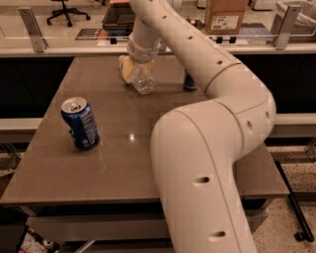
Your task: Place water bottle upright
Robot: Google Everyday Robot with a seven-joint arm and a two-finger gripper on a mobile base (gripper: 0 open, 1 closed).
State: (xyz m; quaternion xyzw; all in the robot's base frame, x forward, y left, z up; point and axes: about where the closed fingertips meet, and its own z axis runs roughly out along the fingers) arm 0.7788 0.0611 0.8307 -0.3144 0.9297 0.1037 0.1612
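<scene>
The gripper point(134, 74) hangs at the table's far side, its jaws apparently clamped on the upper part of the water bottle point(143, 83). The bottle sits directly beneath the wrist, its long axis tilted and its base pointing toward the camera (not yet upright). The brown table point(123, 163) is bare beneath; a blue soda can point(80, 123) stands well apart, and a cardboard box point(224, 15) sits on the floor behind.

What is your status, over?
Gripper at table far side, at small clear ribbed plastic water bottle. Bottle tilted, not upright. Blue soda can upright, well apart.
</scene>
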